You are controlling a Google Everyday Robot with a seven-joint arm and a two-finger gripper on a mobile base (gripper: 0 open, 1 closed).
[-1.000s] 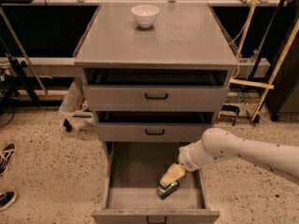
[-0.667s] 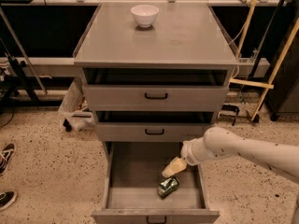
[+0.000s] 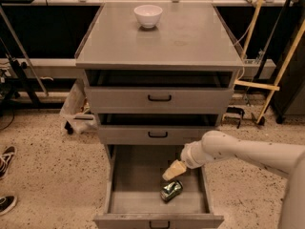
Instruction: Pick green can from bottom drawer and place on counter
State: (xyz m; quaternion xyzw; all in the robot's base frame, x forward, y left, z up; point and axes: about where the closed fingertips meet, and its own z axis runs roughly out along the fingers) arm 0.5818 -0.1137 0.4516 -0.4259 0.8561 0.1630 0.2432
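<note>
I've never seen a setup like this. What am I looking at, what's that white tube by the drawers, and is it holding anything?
That white tube is a robot arm reaching in from the right. Its yellowish tip is the end effector, the part that grasps. The single camera looks down on a grey cabinet from the front. The bottom drawer is pulled out, and a green can lies on its side inside. The end effector hangs just above the can and does not seem to grip it. On the counter stands a white bowl.
</note>
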